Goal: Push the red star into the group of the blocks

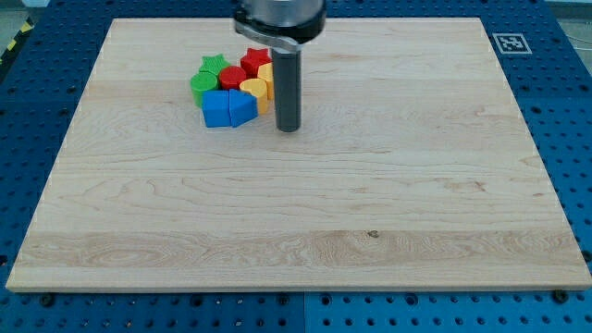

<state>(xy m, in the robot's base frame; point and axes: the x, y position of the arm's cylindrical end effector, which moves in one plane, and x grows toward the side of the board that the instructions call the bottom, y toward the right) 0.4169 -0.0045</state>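
On the wooden board (370,203), my tip (289,129) stands upright beside the blocks.

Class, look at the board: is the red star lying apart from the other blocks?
No, the red star sits against the cluster, beside the red block and yellow blocks, with my tip just right of them.

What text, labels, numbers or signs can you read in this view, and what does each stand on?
No readable words, brands or numbers.
One sign only: a black-and-white square marker on the blue surface beyond the wooden board's top right corner; a coded pattern, no letters.
The blocks, including the red star, and the rod ending in my tip, right of the cluster, carry no print.
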